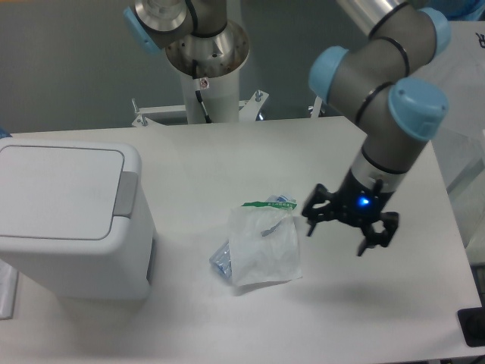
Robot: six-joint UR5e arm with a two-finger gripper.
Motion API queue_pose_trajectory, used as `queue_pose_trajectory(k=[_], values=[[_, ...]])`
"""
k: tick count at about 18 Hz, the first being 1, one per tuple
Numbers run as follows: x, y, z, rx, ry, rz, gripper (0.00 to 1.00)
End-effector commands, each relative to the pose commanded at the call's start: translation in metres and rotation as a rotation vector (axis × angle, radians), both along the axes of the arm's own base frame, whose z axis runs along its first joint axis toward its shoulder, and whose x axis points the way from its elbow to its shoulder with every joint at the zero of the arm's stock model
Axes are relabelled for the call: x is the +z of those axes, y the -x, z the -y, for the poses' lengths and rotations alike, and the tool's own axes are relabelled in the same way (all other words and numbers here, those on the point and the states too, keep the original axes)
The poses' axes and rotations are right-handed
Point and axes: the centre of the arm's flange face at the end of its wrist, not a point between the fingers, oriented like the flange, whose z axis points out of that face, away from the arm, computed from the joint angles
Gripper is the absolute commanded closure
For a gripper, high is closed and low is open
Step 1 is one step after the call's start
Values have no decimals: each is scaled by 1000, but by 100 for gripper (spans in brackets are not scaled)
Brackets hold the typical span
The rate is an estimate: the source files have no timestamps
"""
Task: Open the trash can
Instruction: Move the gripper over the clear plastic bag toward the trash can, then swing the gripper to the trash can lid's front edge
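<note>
1. While the trash can [72,220] is sitting at the left edge of the table [227,152] with its flat lid [57,192] down, the gripper [347,233] is hanging over the right half, well apart from it.
2. Jaws are standing released, fingers spread, gripping nothing; a blue light is glowing on the gripper body.
3. Grey push tab [126,198] is showing along the lid's right edge, facing the table's middle.
4. Clear plastic bag [261,244] with green-and-blue print is lying between can and gripper, its right edge just beside the gripper's left finger as seen here.
5. Bare tabletop is lying between bag and can, and along the near edge.
6. Arm's grey and blue joints [394,98] are reaching in from the far right; the robot base column [203,68] is standing at the far edge.
</note>
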Motion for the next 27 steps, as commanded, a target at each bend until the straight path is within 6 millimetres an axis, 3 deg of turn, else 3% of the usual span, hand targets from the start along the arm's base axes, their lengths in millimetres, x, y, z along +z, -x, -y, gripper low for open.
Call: queue_pose_trajectory(k=[3, 5, 11, 18, 22, 27], values=[[11, -27, -1, 36, -25, 57, 0], [23, -51, -14, 48, -40, 92, 0], [52, -83, -29, 75, -98, 164, 0], [84, -135, -48, 42, -117, 164, 0], [89, -159, -61, 27, -119, 171, 0], [78, -169, -60, 18, -122, 164, 0]])
